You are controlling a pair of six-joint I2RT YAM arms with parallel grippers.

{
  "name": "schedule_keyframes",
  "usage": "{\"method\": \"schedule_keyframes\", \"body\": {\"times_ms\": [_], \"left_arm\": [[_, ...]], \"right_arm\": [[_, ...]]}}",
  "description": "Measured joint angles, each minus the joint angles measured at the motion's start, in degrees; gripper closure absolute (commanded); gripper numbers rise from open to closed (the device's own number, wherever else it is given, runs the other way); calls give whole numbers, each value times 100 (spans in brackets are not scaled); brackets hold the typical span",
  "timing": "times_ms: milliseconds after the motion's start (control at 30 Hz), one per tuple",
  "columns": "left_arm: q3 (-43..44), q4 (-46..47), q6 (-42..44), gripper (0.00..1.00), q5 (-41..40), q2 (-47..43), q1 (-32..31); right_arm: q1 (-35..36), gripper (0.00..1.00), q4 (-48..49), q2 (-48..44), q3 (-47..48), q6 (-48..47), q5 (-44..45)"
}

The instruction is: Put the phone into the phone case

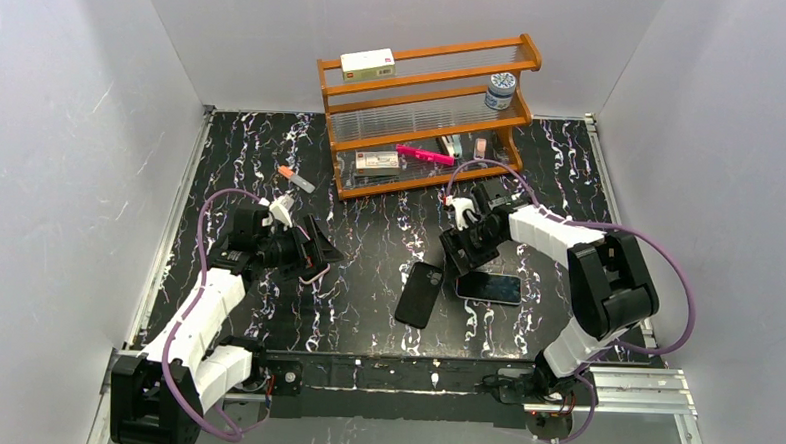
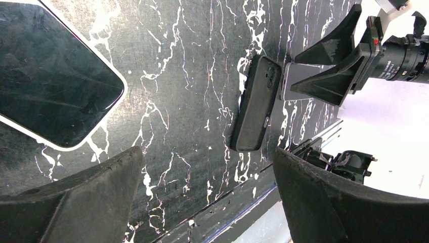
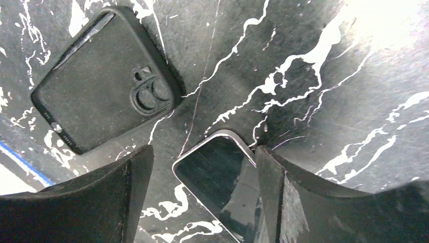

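Phone (image 3: 218,190) is lying screen-up at lower centre; right pincer (image 3: 201,162), released, is straddling its end, apparently preparing a grasp.

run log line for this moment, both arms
phase: pre-grasp | right pincer: open, straddling phone end | phone: flat, uncased | phone case: flat, apart from phone | left pincer: open, empty

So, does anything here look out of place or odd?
The case seems to lie back down, raised rim on top, so its opening faces up. It also sits at an angle to the phone. A small tube lies loose beside the rack.
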Motion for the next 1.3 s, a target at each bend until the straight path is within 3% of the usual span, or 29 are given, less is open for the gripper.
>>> {"method": "schedule_keyframes", "body": {"times_ms": [167,367,567,867,1100,1300], "left_arm": [[0,-2,0,2,0,-15,-11],[4,0,0,2,0,-85,-31],[4,0,2,2,0,-131,-37],[4,-2,4,2,0,-168,-48],[7,-2,4,2,2,-195,-55],[7,0,4,2,0,-195,-81]], "right_arm": [[35,22,-323,52,168,295,-70],[61,15,-289,-367,197,1189,269],[66,2,-140,-1423,372,3012,1475],[66,1,-387,-2400,424,6087,2863],[63,1,-1947,-3008,415,9003,3777],[63,1,-2719,-2583,439,10122,3864]]}}
